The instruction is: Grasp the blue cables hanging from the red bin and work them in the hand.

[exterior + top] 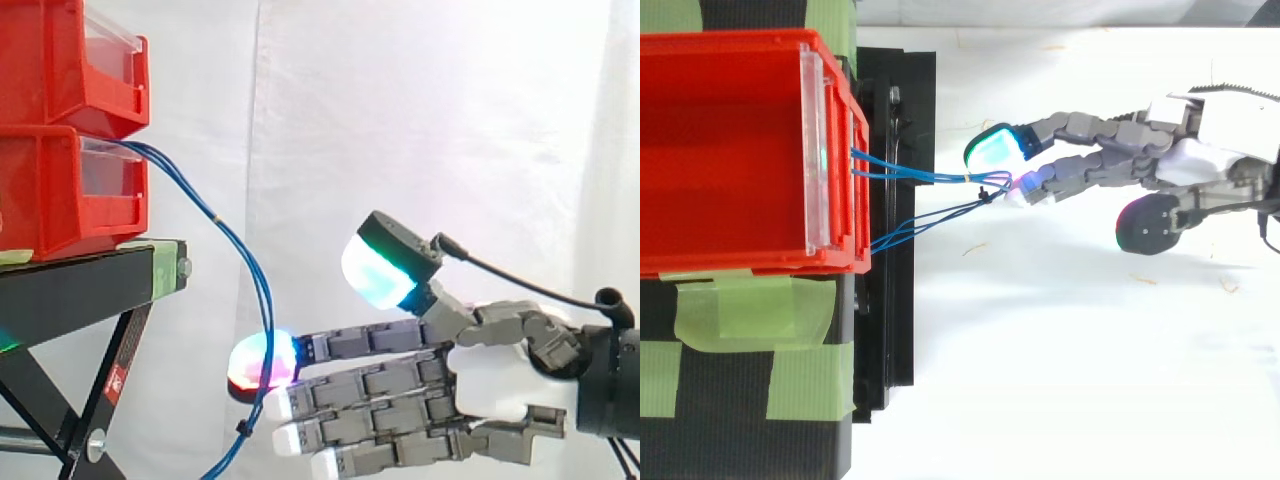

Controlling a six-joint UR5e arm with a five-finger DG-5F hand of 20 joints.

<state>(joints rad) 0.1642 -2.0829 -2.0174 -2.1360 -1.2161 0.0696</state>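
Observation:
Two red bins are stacked at the left; the lower red bin (50, 190) (720, 150) has thin blue cables (225, 235) (930, 177) coming out of its front. The cables arc down and outward, then drop toward the bottom edge of the side view. My hand (490, 380) (1200, 150) reaches in from the right with straight fingers pointing at the bin. One fingertip (262, 362), glowing red and magenta, touches the cables at their outermost bend. The thumb stands raised above the fingers, its pad cyan-green and apart from the cables. Nothing is clasped.
The bins sit on a black stand (80, 280) (890, 330) with crossed legs below. Green tape (750, 310) marks the stand's top. A white curtain hangs behind, and a white surface lies beneath the hand.

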